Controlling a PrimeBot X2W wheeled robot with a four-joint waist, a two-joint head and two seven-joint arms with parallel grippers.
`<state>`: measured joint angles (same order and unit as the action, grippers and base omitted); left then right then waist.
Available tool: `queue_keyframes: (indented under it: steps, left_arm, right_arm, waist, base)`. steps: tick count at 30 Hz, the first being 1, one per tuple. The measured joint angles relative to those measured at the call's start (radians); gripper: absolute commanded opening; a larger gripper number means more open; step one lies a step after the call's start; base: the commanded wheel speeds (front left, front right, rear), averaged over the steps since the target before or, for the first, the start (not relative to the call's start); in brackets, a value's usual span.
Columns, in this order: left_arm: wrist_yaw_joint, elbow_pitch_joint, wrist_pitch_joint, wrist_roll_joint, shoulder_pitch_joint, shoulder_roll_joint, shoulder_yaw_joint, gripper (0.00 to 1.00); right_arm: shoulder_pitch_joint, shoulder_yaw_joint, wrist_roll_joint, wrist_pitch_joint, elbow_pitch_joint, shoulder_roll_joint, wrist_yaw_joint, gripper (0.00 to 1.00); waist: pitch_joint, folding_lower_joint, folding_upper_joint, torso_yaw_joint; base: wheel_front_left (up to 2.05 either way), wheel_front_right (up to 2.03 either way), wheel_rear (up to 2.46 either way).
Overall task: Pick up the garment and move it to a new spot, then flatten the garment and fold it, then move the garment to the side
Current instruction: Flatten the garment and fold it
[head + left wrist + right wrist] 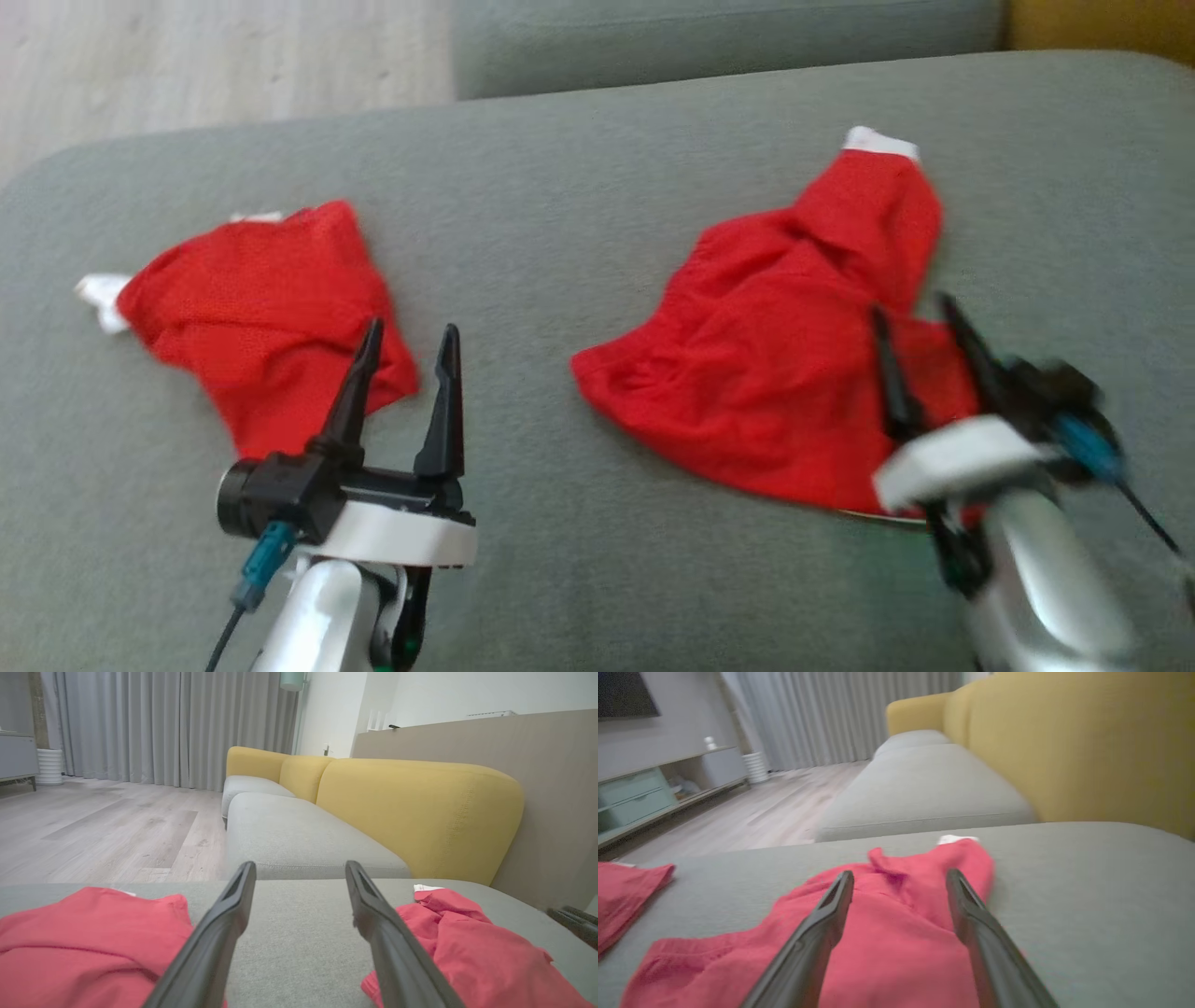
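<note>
Though wide and empty, left claw [413, 325] by left garment [252, 308], right claw [911, 306] over right garment [766, 373], bare cushion [523, 280] between

Crumpled red cloth garment [775, 392], white-edged; second red cloth garment [261, 317], also white-edged. Plain grey fabric sofa seat [560, 233], mustard-yellow padded backrest [420, 812], pale grey-brown wood-grain plank floor [93, 826].

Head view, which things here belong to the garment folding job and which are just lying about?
Job: crumpled red garment; right gripper, open over it; left gripper, open; grey seat cushion beneath.
Lying about: second red garment at the left, probably; yellow backrest; grey curtains; wood floor.
</note>
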<state>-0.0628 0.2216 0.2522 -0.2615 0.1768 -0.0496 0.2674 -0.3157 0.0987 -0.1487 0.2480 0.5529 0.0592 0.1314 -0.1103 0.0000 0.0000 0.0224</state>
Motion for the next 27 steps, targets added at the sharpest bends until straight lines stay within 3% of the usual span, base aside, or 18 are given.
queue_keyframes:
  steps: [5,10,19,27]
  left_arm:
    - [-0.008,-0.001,0.0,0.005,-0.008,0.0,-0.008,1.0]
    - [-0.009,-0.001,0.0,0.006,-0.021,0.0,-0.008,1.0]
    - [-0.017,0.0,0.0,0.011,-0.021,0.0,-0.005,1.0]
    - [-0.025,0.002,0.0,0.016,-0.019,0.0,-0.003,1.0]
  right_arm:
    - [0.192,-0.136,0.022,0.0,-0.183,-0.002,0.0,1.0]
    - [0.322,-0.195,0.009,0.0,-0.27,-0.009,0.0,1.0]
    - [0.358,-0.19,-0.002,0.0,-0.292,-0.016,0.0,1.0]
    - [0.365,-0.192,0.018,-0.05,-0.152,-0.016,0.0,1.0]
  waist:
    - [0.022,0.0,0.0,0.055]
    - [0.035,-0.0001,0.0,0.09]
    - [0.014,0.0,0.0,0.104]
    - [-0.001,0.0,0.0,0.089]
  base:
    - [0.0,0.0,0.0]
    - [0.0,0.0,0.0]
    - [0.0,0.0,0.0]
    - [0.0,0.0,0.0]
